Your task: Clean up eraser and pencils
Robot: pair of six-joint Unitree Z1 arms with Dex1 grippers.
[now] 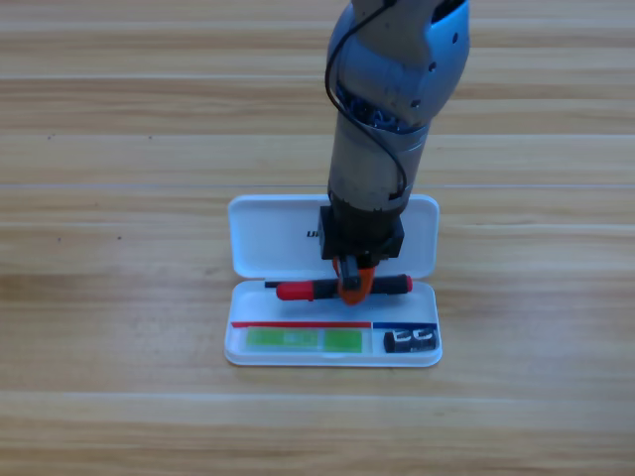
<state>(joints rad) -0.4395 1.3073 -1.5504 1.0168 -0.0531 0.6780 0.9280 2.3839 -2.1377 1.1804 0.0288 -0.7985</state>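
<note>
Arm [382,149] over case [260,238] lid; table [119,297] open L/R.

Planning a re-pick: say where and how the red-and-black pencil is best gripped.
Grip the red-and-black pencil mid-barrel from straight above, jaws across its width: it is held level, lengthwise, just above the white case. The pincer sits over that spot.

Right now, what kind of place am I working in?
Probably a desk or a lab bench: a bare wooden table, an open white pencil case holding the eraser and green pencil, with one gripper at the red-and-black pencil.
</note>
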